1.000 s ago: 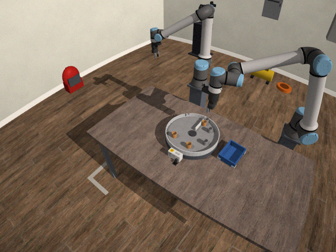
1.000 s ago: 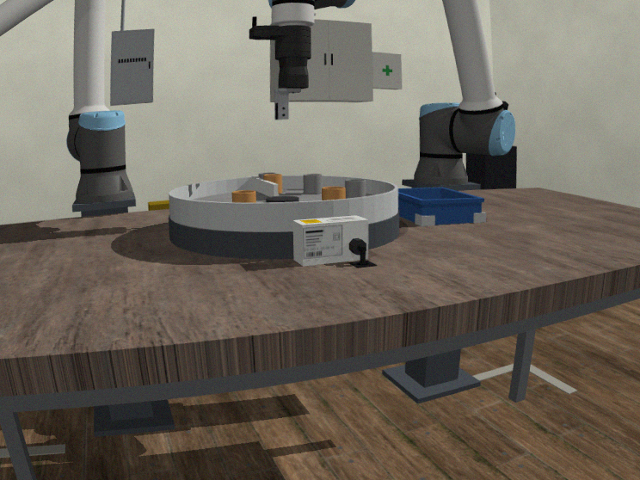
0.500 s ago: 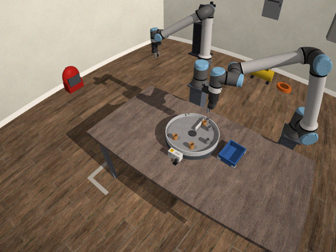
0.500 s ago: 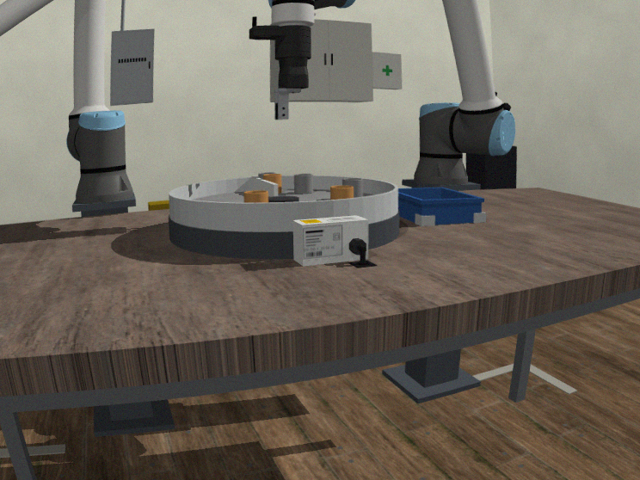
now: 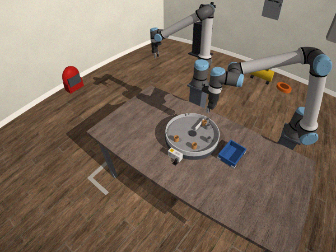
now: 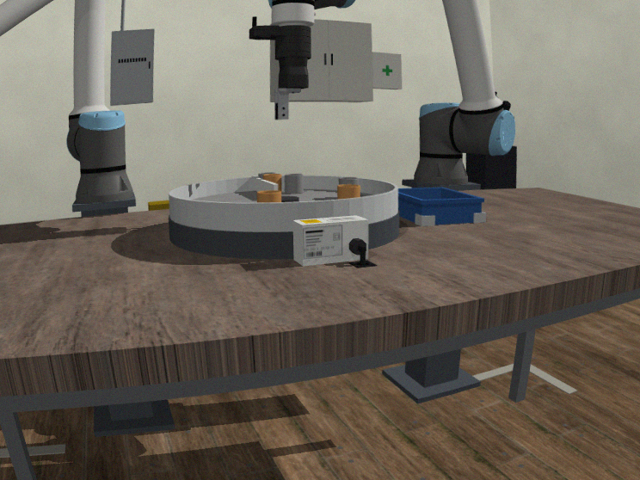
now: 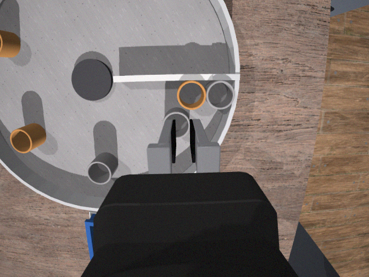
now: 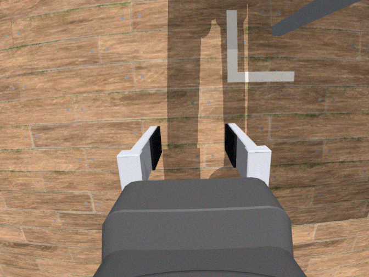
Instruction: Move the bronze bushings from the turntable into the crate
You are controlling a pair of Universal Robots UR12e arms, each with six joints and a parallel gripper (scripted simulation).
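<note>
The turntable (image 5: 184,124) (image 6: 232,217) (image 7: 59,29) carries three bronze and three steel bushings. One bronze bushing (image 5: 204,123) (image 7: 191,107) stands by the white bar, touching or nearly touching a steel bushing (image 7: 220,107) at the rim. Other bronze bushings (image 5: 176,138) (image 5: 194,146) stand on the camera side. The blue crate (image 5: 226,159) (image 6: 439,212) sits level between its corner guides (image 6: 424,219) and looks empty. My left gripper (image 5: 207,110) (image 6: 281,117) (image 7: 183,132) is partly open and empty, high above the turntable; a steel bushing (image 7: 176,112) shows below its fingertips. My right gripper (image 5: 156,56) (image 8: 193,138) is open and empty, away from the table.
The white bar (image 5: 198,125) (image 7: 149,78) runs from near the hub (image 5: 192,133) (image 7: 91,79) to the raised rim. Another steel bushing (image 5: 208,139) (image 7: 110,160) stands on the crate side. A white box (image 5: 175,154) (image 6: 330,240) stands beside the turntable.
</note>
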